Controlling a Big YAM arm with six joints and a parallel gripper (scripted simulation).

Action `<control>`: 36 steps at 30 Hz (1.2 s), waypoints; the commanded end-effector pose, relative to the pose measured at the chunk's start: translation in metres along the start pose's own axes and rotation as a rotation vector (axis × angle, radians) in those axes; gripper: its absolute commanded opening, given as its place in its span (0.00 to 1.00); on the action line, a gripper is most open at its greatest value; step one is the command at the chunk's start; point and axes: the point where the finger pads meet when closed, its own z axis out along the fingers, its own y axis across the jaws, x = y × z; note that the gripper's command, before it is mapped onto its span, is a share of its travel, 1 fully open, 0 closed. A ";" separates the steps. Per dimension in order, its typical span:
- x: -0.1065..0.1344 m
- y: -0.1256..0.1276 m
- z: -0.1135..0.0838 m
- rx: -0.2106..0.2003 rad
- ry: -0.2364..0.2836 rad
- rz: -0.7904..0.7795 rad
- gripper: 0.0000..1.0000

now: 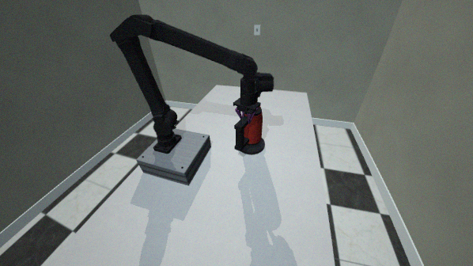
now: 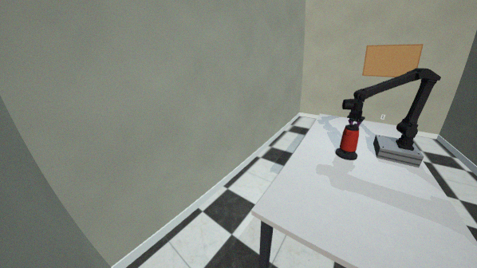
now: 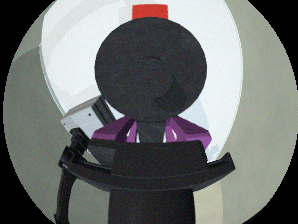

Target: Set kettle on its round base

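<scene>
Holding the kettle's dark handle [image 1: 240, 136] [image 3: 151, 133], your gripper [image 1: 245, 115] [image 2: 354, 123] [image 3: 151, 131] has its two purple fingers [image 1: 251, 117] pressed in from both sides. Close by, you see the round black lid [image 2: 352, 128] [image 3: 150, 65] on top of the red kettle [image 1: 255, 128] [image 2: 349, 140] [image 3: 150, 11]. A bit of red pokes out past the lid, on the side away from your gripper. Under the kettle is the round black base [image 1: 258, 149] [image 2: 346, 154], down on the white table [image 1: 297, 191] [image 2: 319, 209] [image 3: 70, 65]. The kettle looks about upright over it, but you can't tell if it sits all the way flat. The kettle hides the bump in the middle, so you can't tell if it is inside the ring.

Farther off, your black arm [image 1: 198, 45] [image 2: 391, 83] [image 3: 63, 195] goes up, bends, and comes back down to a gray box [image 1: 174, 153] [image 2: 399, 149] [image 3: 86, 117] on the table. The box is apart from the kettle. Way back, an orange board [image 2: 392, 59] hangs on the wall.
</scene>
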 end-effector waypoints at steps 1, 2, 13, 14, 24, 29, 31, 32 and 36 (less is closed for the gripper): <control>-0.022 -0.022 -0.036 0.070 -0.059 -0.006 0.00; -0.022 -0.022 -0.036 0.070 -0.059 -0.006 0.00; -0.022 -0.022 -0.036 0.071 -0.060 -0.006 0.00; -0.022 -0.022 -0.037 0.074 -0.062 -0.006 0.00; -0.023 -0.023 -0.041 0.098 -0.080 -0.001 0.00; -0.023 -0.023 -0.041 0.098 -0.080 -0.001 0.00; -0.023 -0.023 -0.041 0.098 -0.080 -0.001 0.00; -0.023 -0.023 -0.041 0.098 -0.080 -0.001 0.00; -0.023 -0.023 -0.041 0.098 -0.080 -0.001 0.00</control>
